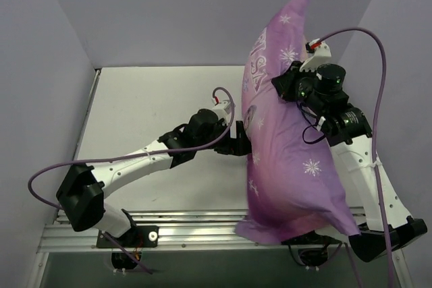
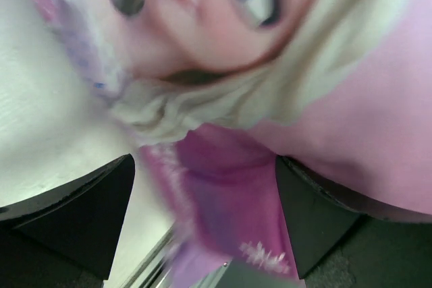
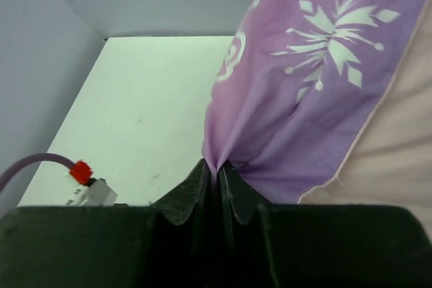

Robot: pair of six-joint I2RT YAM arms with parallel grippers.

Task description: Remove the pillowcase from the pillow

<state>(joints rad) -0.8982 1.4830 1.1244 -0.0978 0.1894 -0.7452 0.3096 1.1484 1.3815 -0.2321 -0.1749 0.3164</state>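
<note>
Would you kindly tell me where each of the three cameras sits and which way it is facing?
Top external: above and behind the robot, looking down on the table; the left gripper and right gripper reach the raised pillowcase.
Left wrist: behind the left gripper, pressed close to the pillowcase's printed face; its open fingers frame the fabric.
Right wrist: behind the right gripper, facing the table's far corner; its fingers pinch a pillowcase fold.
Shared: every view shows the pillowcase.

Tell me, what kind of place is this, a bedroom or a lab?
Likely a robot test cell, not a home: a left arm and right arm bolted along a metal rail, a white table, plain walls boxing it in.
</note>
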